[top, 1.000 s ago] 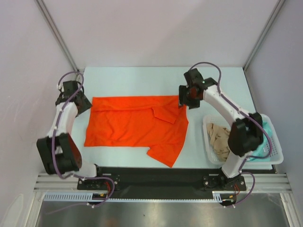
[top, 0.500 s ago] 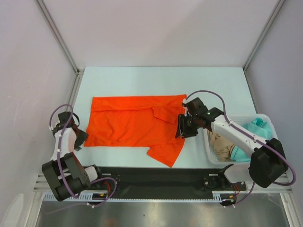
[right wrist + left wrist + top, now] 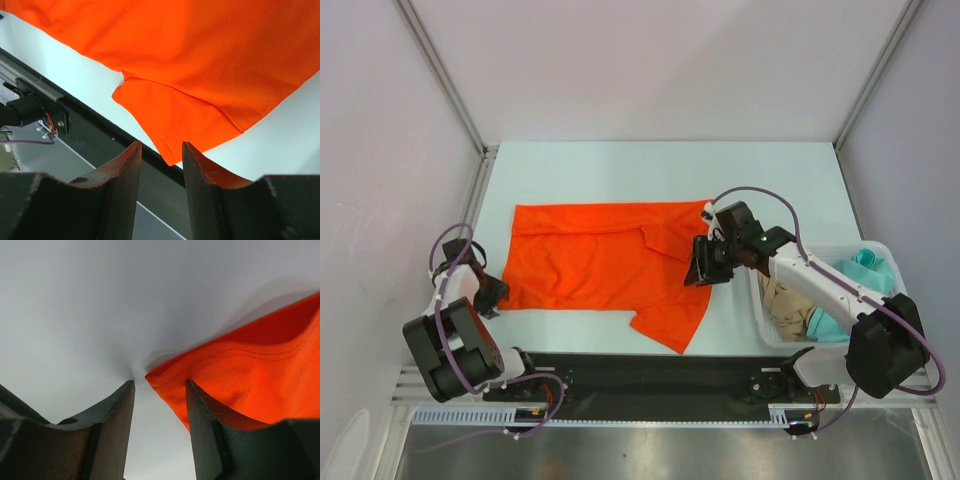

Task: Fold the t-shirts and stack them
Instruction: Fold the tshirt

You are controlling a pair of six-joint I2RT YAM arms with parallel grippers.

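Orange-red t-shirt [image 3: 605,265] lies spread flat near the middle of the pale table [image 3: 620,170], long side running left to right; one sleeve is folded in over the upper middle, the other points toward the near edge at lower right. Left gripper [image 3: 159,385] is low at the shirt's near-left corner, fingers partly apart, nothing between them; the hemmed corner lies just ahead of the tips and beside the right finger. Right gripper [image 3: 161,146] hovers over the shirt's right edge, partly open, holding nothing; in its wrist view the tip of the near sleeve shows through the gap. White mesh basket [image 3: 756,300] sits at the right of the table, apart from the orange shirt. It holds the beige-tan t-shirt [image 3: 785,305], crumpled at its left end, and the teal-green t-shirt [image 3: 865,270], bunched beside it toward the far right.
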